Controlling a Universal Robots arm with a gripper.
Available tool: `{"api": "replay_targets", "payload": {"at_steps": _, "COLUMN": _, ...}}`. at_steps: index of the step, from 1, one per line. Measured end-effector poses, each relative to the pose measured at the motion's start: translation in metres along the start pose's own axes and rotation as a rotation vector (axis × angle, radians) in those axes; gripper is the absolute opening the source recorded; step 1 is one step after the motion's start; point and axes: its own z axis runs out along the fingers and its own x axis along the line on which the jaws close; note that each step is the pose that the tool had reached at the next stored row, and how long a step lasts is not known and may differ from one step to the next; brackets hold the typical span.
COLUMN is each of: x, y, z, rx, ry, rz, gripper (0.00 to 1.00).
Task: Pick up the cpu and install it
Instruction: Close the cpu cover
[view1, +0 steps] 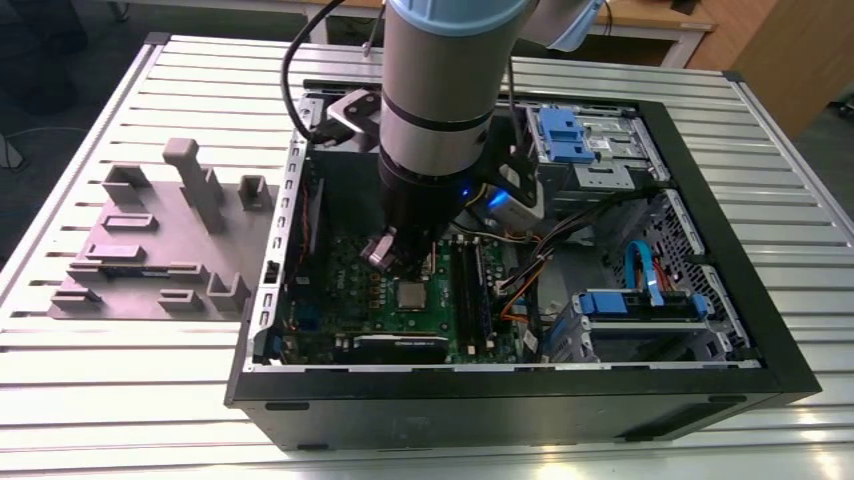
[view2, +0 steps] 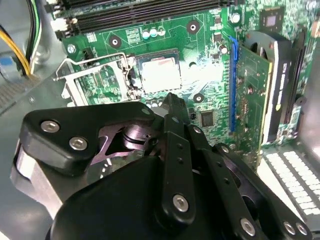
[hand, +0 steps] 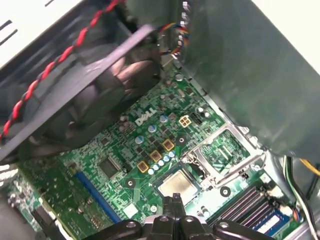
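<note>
The cpu lies flat in its socket on the green motherboard, silver top up. It also shows as a pale square in both wrist views, cpu and cpu. The socket's metal retention frame is swung open beside it, also seen as frame. My gripper hangs inside the case just above the chip and slightly to the exterior view's left of it. Its black fingers are pressed together, with nothing between them. The gripper tip points at the edge of the cpu without touching it.
The open black computer case lies on a slatted aluminium table. A grey fixture block sits at the exterior view's left. Blue drive bays, loose cables, an upright expansion card, memory slots and a fan crowd the socket.
</note>
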Motion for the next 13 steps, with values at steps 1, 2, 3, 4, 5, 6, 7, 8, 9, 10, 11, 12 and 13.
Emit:
{"api": "replay_targets", "payload": {"at_steps": 1, "x": 0.0, "y": 0.0, "z": 0.0, "rx": 0.0004, "ry": 0.0005, "rz": -0.018, "gripper": 0.1}}
{"api": "replay_targets", "payload": {"at_steps": 2, "x": 0.0, "y": 0.0, "z": 0.0, "rx": 0.0009, "ry": 0.0009, "rz": -0.034, "gripper": 0.1}}
{"api": "replay_targets", "payload": {"at_steps": 3, "x": 0.0, "y": 0.0, "z": 0.0, "rx": 0.0011, "ry": 0.0011, "rz": -0.043, "gripper": 0.1}}
{"api": "replay_targets", "payload": {"at_steps": 4, "x": 0.0, "y": 0.0, "z": 0.0, "rx": 0.0012, "ry": 0.0012, "rz": -0.045, "gripper": 0.1}}
{"api": "replay_targets", "payload": {"at_steps": 5, "x": 0.0, "y": 0.0, "z": 0.0, "rx": 0.0012, "ry": 0.0012, "rz": -0.045, "gripper": 0.1}}
{"api": "replay_targets", "payload": {"at_steps": 6, "x": 0.0, "y": 0.0, "z": 0.0, "rx": 0.0012, "ry": 0.0012, "rz": -0.045, "gripper": 0.1}}
{"api": "replay_targets", "payload": {"at_steps": 7, "x": 0.0, "y": 0.0, "z": 0.0, "rx": 0.0011, "ry": 0.0012, "rz": -0.045, "gripper": 0.1}}
{"api": "replay_targets", "payload": {"at_steps": 8, "x": 0.0, "y": 0.0, "z": 0.0, "rx": 0.0012, "ry": 0.0013, "rz": -0.045, "gripper": 0.1}}
{"api": "replay_targets", "payload": {"at_steps": 9, "x": 0.0, "y": 0.0, "z": 0.0, "rx": 0.0012, "ry": 0.0012, "rz": -0.045, "gripper": 0.1}}
{"api": "replay_targets", "payload": {"at_steps": 10, "x": 0.0, "y": 0.0, "z": 0.0, "rx": 0.0012, "ry": 0.0012, "rz": -0.045, "gripper": 0.1}}
{"api": "replay_targets", "payload": {"at_steps": 11, "x": 0.0, "y": 0.0, "z": 0.0, "rx": 0.0012, "ry": 0.0012, "rz": -0.045, "gripper": 0.1}}
{"api": "replay_targets", "payload": {"at_steps": 12, "x": 0.0, "y": 0.0, "z": 0.0, "rx": 0.0012, "ry": 0.0012, "rz": -0.045, "gripper": 0.1}}
{"api": "replay_targets", "payload": {"at_steps": 13, "x": 0.0, "y": 0.0, "z": 0.0, "rx": 0.0011, "ry": 0.0012, "rz": -0.046, "gripper": 0.1}}
